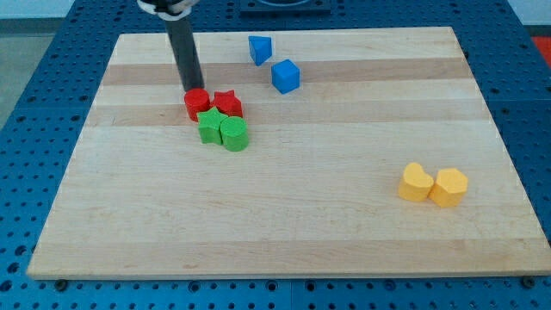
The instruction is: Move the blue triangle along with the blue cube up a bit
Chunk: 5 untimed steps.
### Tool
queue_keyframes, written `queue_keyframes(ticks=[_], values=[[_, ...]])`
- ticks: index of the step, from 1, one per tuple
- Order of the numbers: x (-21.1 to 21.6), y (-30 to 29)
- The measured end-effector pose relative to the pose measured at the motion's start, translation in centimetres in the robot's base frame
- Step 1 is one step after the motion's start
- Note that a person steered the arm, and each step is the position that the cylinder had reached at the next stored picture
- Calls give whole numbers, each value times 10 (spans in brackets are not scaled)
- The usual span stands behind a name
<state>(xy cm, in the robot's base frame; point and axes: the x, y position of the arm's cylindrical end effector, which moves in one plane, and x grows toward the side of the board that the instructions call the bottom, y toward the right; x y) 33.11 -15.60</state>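
My tip touching the red cylinder in the red-green cluster, no hand on my rod, blue triangle and blue cube near the bench top, well right of my tip

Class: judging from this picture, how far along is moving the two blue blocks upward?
Done: nothing evident. In hand: my tip sits at the red cylinder, left of the blue triangle and blue cube. Left: reaching both and pushing them up.
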Motion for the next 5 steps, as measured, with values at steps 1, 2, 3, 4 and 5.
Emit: queue_keyframes(ticks=[1, 2, 3, 4, 5], values=[[11, -3], [25, -3], [29, -3], [30, -3], [31, -3]])
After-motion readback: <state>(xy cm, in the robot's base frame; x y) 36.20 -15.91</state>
